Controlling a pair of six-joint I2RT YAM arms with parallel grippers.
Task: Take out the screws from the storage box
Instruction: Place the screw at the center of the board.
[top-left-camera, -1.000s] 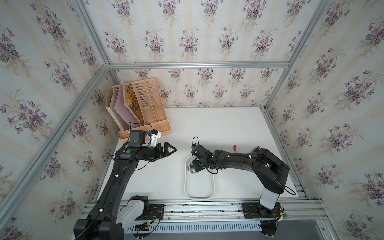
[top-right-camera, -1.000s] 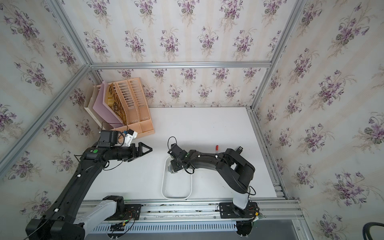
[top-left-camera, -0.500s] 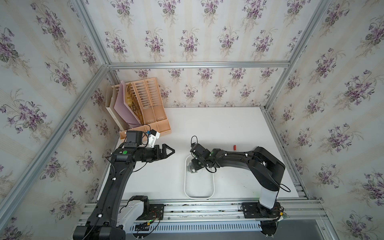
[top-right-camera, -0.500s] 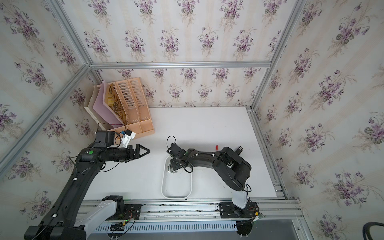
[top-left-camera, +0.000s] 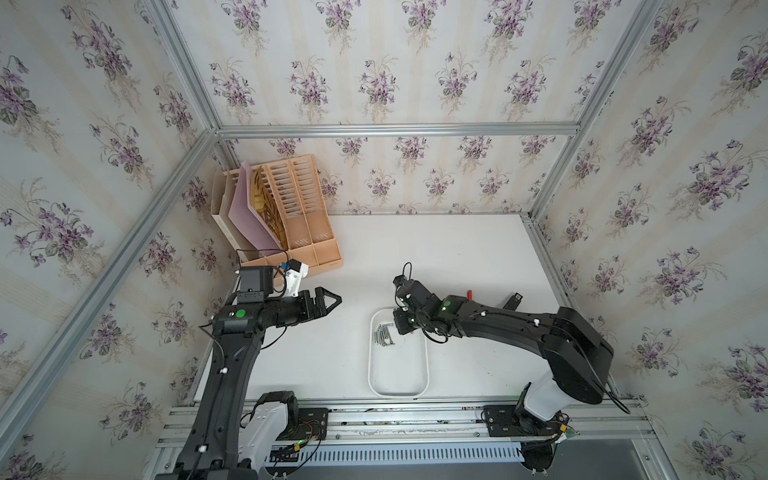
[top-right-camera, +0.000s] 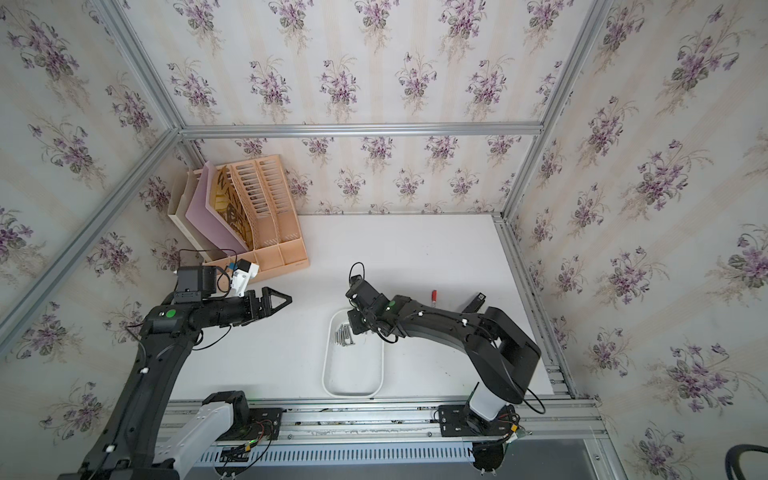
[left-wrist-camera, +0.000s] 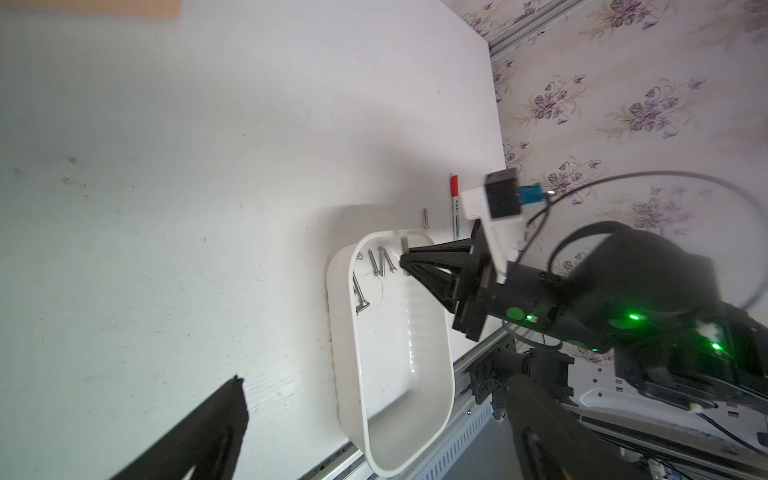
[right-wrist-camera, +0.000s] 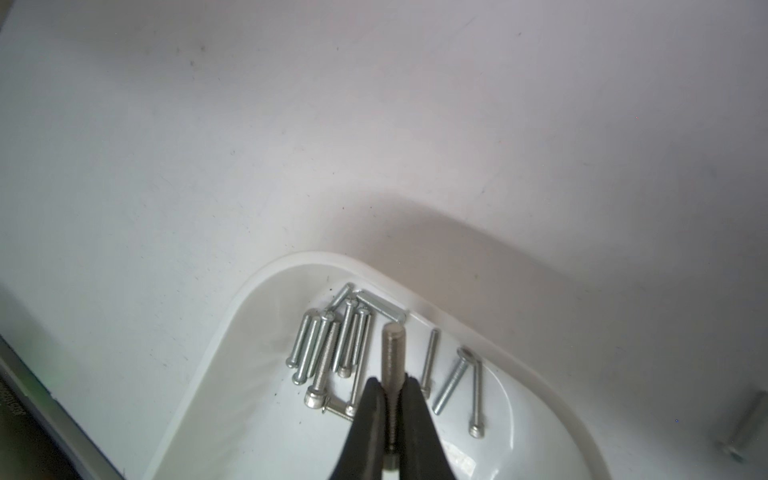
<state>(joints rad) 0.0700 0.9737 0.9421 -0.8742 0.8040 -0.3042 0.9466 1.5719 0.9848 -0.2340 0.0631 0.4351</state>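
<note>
Screw (right-wrist-camera: 392, 353) pinched above storage box (top-left-camera: 370, 365)

In both top views, the storage box is seen beneath the right claw (top-left-camera: 400, 329), with loose screws (top-left-camera: 383, 334) just beside its tip. In the left wrist view, the left claw (left-wrist-camera: 376, 376) is shown with jaws spread, unladen, well apart from the box. In the right wrist view, one screw is clamped between closed fingertips (right-wrist-camera: 370, 399), the rest lying below.

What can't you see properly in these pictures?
- Right gripper: hidden under the right arm in both top views.
- Marker pen: top views show only its red cap; the arm covers the rest.
- Screws in the storage box: too small to count in top views.
- Loose screw outside the box: blurred at the right wrist view's edge.
</note>
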